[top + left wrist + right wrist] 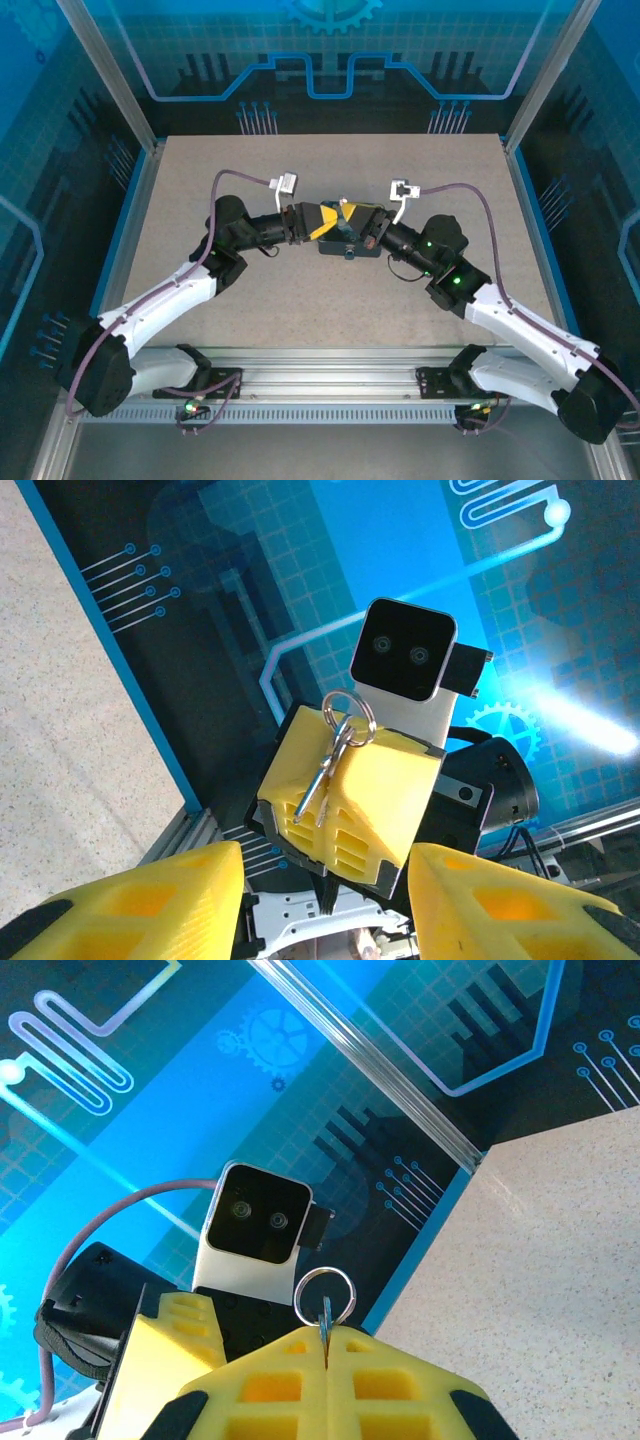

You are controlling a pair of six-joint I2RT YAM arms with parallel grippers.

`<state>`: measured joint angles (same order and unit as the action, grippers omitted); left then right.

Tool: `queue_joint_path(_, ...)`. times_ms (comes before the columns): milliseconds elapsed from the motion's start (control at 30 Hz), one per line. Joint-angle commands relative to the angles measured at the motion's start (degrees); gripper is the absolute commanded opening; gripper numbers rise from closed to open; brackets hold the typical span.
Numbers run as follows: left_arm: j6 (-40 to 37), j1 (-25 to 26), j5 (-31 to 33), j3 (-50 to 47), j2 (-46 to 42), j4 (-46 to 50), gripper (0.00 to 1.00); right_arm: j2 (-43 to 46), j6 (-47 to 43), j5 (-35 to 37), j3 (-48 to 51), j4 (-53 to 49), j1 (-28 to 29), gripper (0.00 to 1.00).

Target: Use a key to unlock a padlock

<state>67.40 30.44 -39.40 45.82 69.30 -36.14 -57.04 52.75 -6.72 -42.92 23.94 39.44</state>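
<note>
Yellow ribbed fingers of the right gripper (pixel 327 1365) are pressed together on the thin dark metal key (pixel 326 1330). Its steel split ring (pixel 325 1293) stands clear above the seam, over the middle of the table (pixel 300 320). Facing it from the left, the left gripper (pixel 325 905) has its fingers (pixel 130 905) spread around nothing. With so slim a pinch, a sideways push could twist the key or slip it out. The loose ring could also snag on a left finger.
</note>
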Motion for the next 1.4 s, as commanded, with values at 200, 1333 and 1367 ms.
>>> queue_joint_path(200, -0.8, 0.3, 0.3, 0.7, 0.1, -3.5, 0.49, -0.4, 2.3, -1.7, 2.3, 4.3, 1.2, 0.0)
queue_joint_path(1333, -26.6, 0.1, 2.3, 14.9, -1.9, 49.7, 0.0, 11.2, -2.6, 4.3, 4.6, -25.9, -5.7, 0.38)
queue_joint_path(1367, -29.4, 0.1, 2.7, 16.9, -1.0, 55.2, 0.0, 11.4, -3.8, 4.8, 3.7, -29.0, -6.3, 0.38)
